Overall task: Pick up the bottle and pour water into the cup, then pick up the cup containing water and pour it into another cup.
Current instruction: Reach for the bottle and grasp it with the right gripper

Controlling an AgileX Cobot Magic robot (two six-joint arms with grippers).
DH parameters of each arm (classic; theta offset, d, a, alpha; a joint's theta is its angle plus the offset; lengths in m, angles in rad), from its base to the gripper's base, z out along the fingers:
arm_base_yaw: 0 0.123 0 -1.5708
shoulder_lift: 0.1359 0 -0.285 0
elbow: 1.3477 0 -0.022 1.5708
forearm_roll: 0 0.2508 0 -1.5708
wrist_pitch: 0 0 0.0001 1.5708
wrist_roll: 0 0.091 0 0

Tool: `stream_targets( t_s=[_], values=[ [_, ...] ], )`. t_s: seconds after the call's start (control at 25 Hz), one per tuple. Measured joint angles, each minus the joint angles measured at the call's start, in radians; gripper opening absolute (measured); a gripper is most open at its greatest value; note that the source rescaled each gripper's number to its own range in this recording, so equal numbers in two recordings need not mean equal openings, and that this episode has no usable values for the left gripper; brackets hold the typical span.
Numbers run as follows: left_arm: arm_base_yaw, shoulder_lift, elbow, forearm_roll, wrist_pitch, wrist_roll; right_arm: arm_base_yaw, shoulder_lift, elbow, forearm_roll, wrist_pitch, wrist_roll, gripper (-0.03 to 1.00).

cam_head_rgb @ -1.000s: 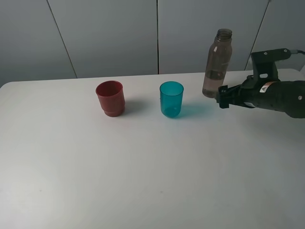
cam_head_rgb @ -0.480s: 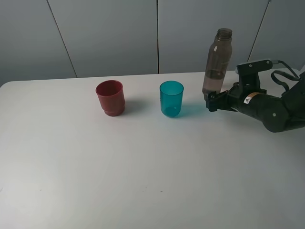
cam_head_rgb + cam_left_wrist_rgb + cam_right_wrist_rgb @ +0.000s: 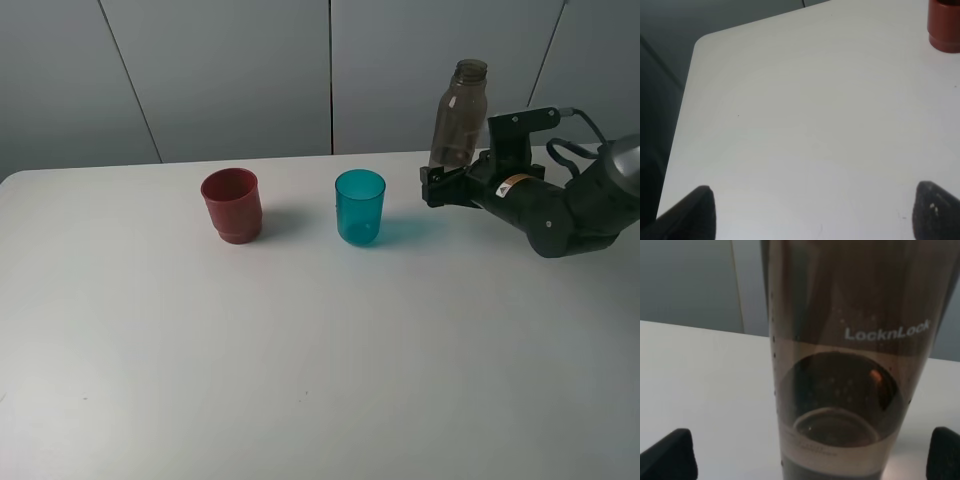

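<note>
left tool spread above the white bench. right tool spread, tall smoky grey-brown translucent plastic bottle upright ahead of its jaws; translucent teal plastic tumbler beyond its tips, opaque brick-red plastic cup farther on.

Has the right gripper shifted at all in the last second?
Yes. The right gripper has moved left, closer to the teal cup; its open jaws are still short of the bottle.

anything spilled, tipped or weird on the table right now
Nothing stands out. The red cup and teal cup stand upright and apart, the uncapped bottle stands with a little water low inside, and no spill shows on the table.
</note>
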Motion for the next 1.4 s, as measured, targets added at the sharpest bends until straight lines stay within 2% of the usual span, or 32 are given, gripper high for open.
stream_targets(
  t_s=[0.48,0.8,1.4],
  values=[
    [0.0,0.0,0.0,0.0,0.0,0.0,0.0,0.022,-0.062,0.036,-0.024,0.002,1.0],
    [0.0,0.0,0.0,0.0,0.0,0.0,0.0,0.095,-0.128,0.041,-0.04,0.046,1.0],
    [0.0,0.0,0.0,0.0,0.0,-0.004,0.0,0.149,-0.195,0.074,-0.089,0.026,1.0]
  ],
)
